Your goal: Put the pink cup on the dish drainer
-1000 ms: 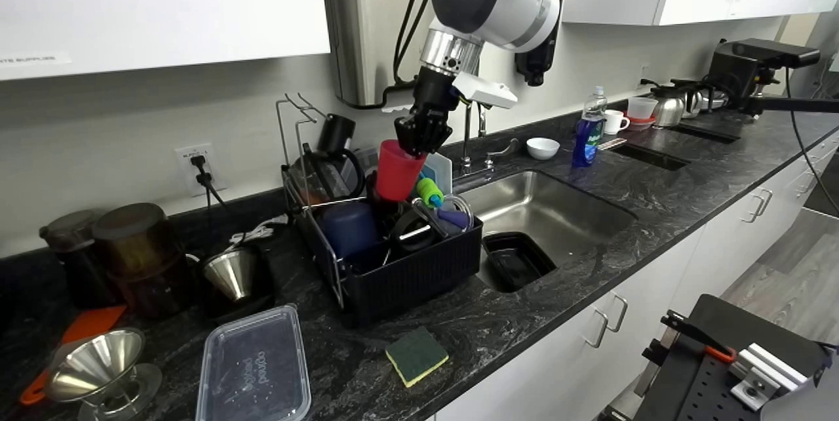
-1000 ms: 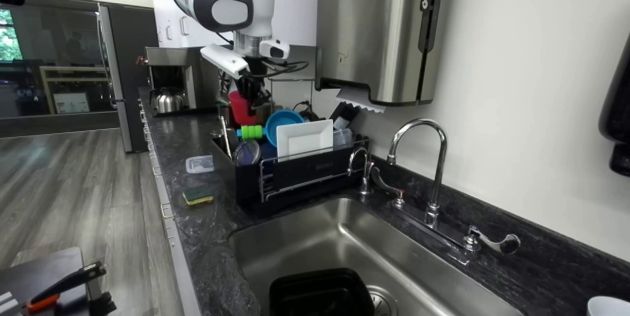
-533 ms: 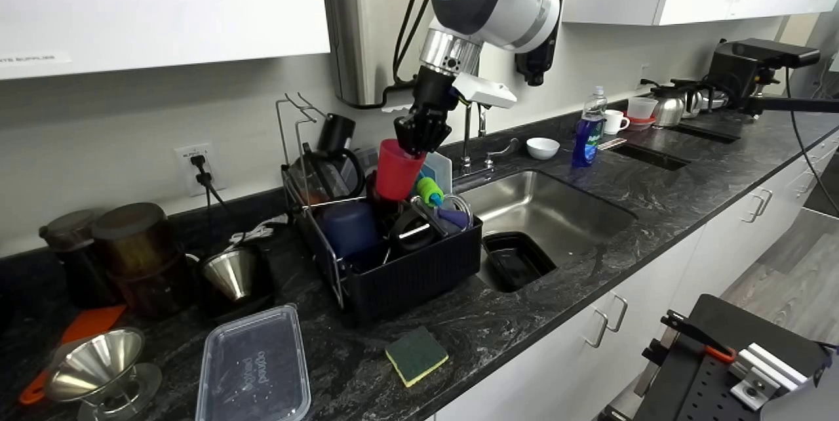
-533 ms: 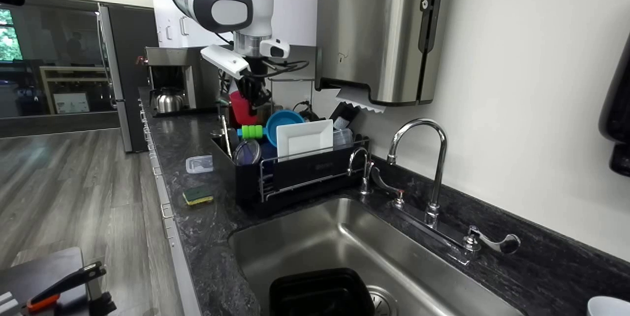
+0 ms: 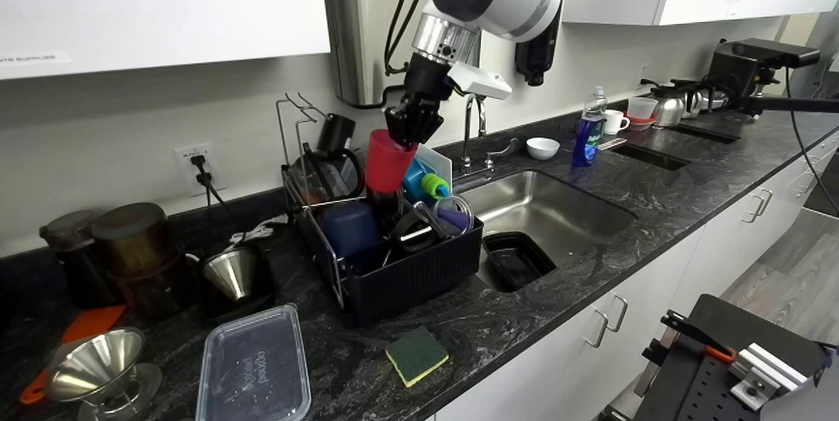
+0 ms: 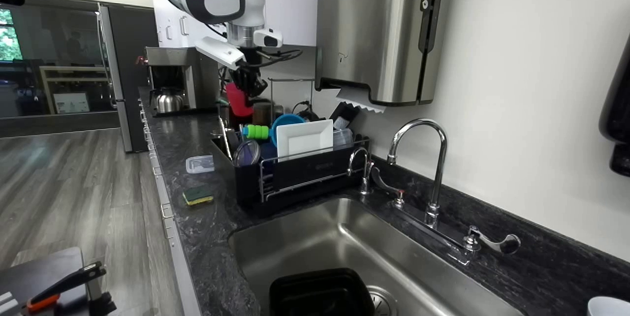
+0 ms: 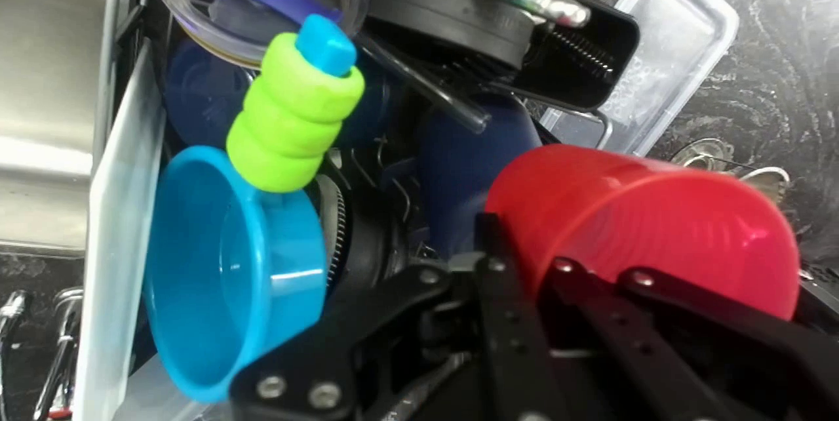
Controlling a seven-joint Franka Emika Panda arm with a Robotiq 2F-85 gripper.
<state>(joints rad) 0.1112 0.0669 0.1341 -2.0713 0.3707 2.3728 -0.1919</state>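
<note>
Pink cup held tilted over loaded dish drainer, tool pinching its wall. Grasp and carry look done; left: lower it in, let go, retreat. Contact with anything below unclear.

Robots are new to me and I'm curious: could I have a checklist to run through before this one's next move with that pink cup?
1. Grip on the pink cup: ok; the jaws appear closed on its side.
2. Cup above the dish rack: ok; both exterior views suggest so.
3. Cup upright: not ok; it leans in both exterior views.
4. Free spot below it: cannot tell; the rack looks crowded, white plate included.
5. Blue bowl clear of the jaws: cannot tell; they overlap in the wrist view.
</note>
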